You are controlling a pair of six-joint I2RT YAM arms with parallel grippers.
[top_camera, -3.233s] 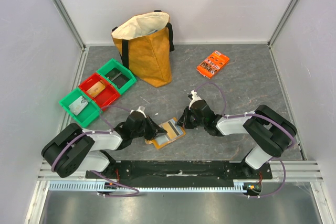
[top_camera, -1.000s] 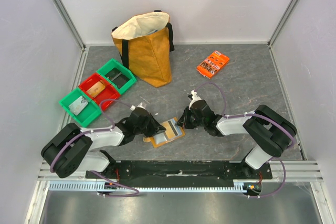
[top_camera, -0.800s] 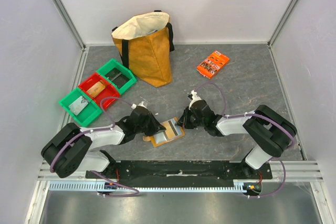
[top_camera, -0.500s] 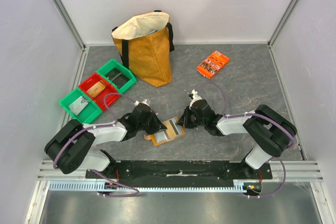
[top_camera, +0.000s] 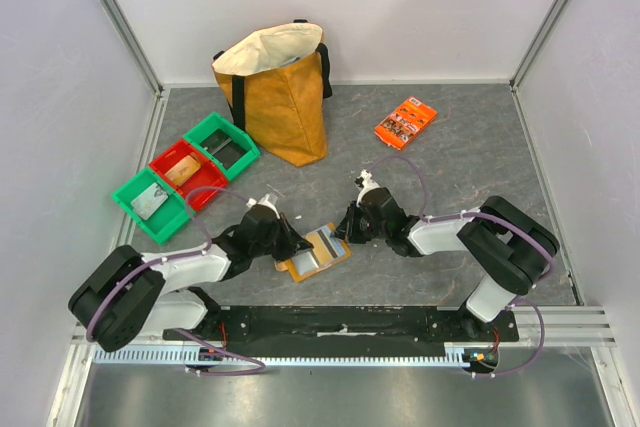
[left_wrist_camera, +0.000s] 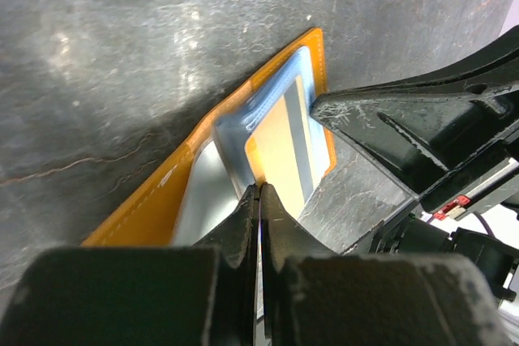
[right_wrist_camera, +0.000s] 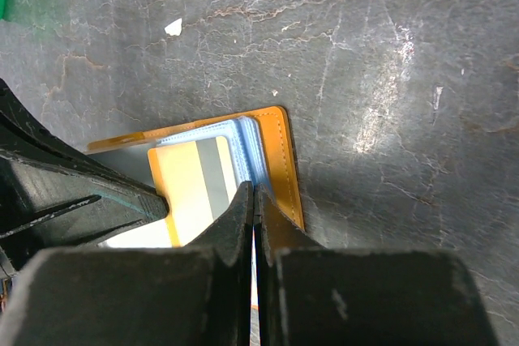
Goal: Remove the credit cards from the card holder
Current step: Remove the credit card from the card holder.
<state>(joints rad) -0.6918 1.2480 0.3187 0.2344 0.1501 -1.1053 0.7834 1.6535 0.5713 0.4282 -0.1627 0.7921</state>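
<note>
The tan card holder [top_camera: 298,269] lies open on the table between my two arms. It also shows in the left wrist view [left_wrist_camera: 146,204] and the right wrist view [right_wrist_camera: 285,160]. A yellow credit card [right_wrist_camera: 188,180] with a grey stripe sticks out of its pale blue pocket [right_wrist_camera: 253,145]; the card also shows in the left wrist view [left_wrist_camera: 285,147]. My left gripper [left_wrist_camera: 258,192] is shut on the card's edge from the left [top_camera: 292,247]. My right gripper [right_wrist_camera: 255,194] is shut on the holder's pocket edge at the right [top_camera: 342,231]. A white card edge [right_wrist_camera: 138,237] shows below the yellow one.
A yellow-brown tote bag [top_camera: 280,97] stands at the back. A bright orange printed packet [top_camera: 405,122] lies at the back right. Green and red bins [top_camera: 185,175] sit in a row at the left, close to my left arm.
My left arm has swung a little, and its gripper has shifted only slightly. The right gripper has barely moved and the holder lies where it was.
</note>
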